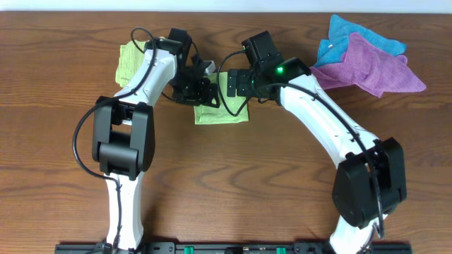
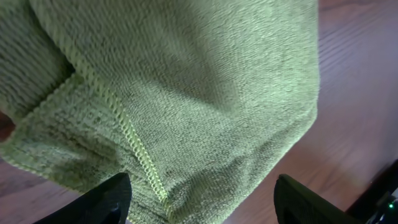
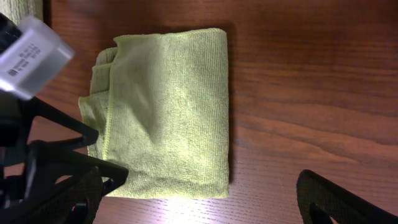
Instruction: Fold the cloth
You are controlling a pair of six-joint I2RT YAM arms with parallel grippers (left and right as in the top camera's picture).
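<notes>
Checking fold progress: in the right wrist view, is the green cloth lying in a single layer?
No, the green cloth lies folded into a rectangle on the table, stacked layers showing along its left edge.

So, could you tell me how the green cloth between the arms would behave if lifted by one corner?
Probably floppy: the cloth lies in soft, uneven layers, so the fold would likely fall open. Its fuzzy pile suggests it is light and grips rather than slips. Pushed on the table, it would likely bunch up.
</notes>
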